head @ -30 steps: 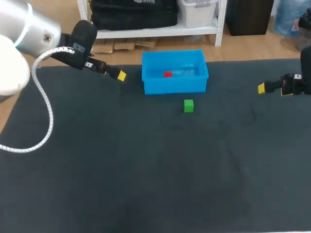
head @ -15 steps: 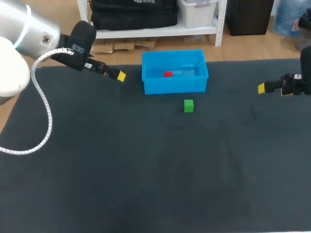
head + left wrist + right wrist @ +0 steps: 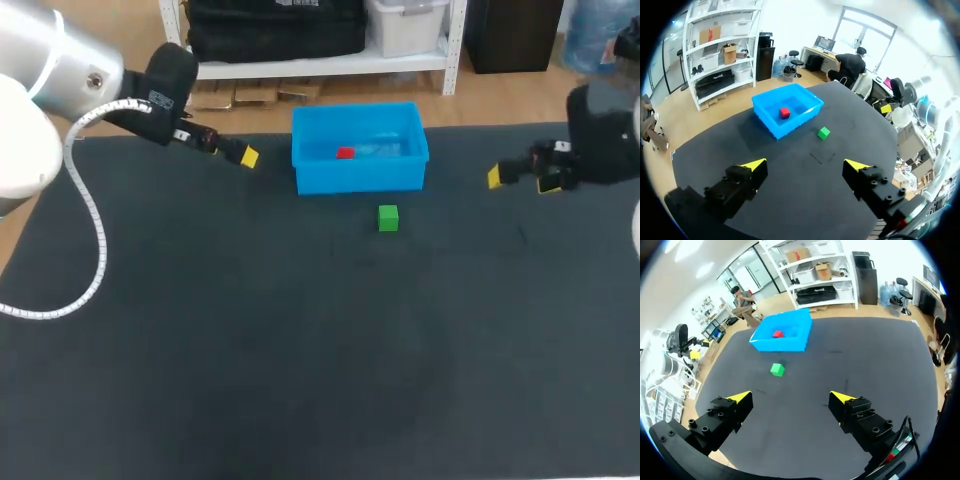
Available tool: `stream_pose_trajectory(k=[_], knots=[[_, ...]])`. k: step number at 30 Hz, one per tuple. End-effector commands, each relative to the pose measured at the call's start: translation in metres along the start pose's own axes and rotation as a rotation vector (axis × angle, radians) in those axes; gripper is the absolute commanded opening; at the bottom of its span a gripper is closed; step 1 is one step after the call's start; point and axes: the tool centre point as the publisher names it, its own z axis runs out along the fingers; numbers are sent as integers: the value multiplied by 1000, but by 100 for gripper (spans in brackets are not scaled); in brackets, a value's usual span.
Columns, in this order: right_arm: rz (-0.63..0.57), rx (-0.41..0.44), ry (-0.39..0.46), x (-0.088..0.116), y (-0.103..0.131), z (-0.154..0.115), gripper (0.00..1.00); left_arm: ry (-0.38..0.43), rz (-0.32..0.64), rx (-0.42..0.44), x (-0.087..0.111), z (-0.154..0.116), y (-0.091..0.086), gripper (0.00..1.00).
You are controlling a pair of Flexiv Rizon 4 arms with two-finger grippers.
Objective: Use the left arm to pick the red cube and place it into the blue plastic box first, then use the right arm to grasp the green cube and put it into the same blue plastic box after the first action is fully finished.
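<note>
The red cube (image 3: 345,153) lies inside the blue plastic box (image 3: 360,178) at the table's far middle. In front of the box, the green cube (image 3: 388,217) sits on the dark mat. My left gripper (image 3: 240,154) hangs open and empty just left of the box. My right gripper (image 3: 518,180) is open and empty, right of the box and the green cube. From the left wrist, the gripper (image 3: 805,164) looks over the mat at the box (image 3: 790,127), red cube (image 3: 785,112) and green cube (image 3: 823,132). Ahead of the right wrist's gripper (image 3: 790,396) are the green cube (image 3: 777,369), then the box (image 3: 782,345) with the red cube (image 3: 777,333).
A dark mat (image 3: 300,340) covers the table, with wide bare room in front of the green cube. The table's far edge runs just behind the blue box.
My right arm has moved left, toward the box and the green cube. The left arm and both cubes have stayed put.
</note>
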Motion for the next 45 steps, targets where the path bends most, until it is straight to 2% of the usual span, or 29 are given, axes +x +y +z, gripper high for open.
stream_pose_trajectory(k=[1, 14, 27, 45], knots=[[6, 75, 12, -6, 12, 4, 100, -5, 1, 2, 1, 0, 0, 100], [-25, 142, 102, -24, 38, 22, 100, -5, 1, 2, 1, 0, 0, 100], [-22, 209, 225, -34, 46, 44, 100, -5, 1, 2, 1, 0, 0, 100], [-27, 245, 311, -51, 71, 78, 100, -5, 1, 2, 1, 0, 0, 100]])
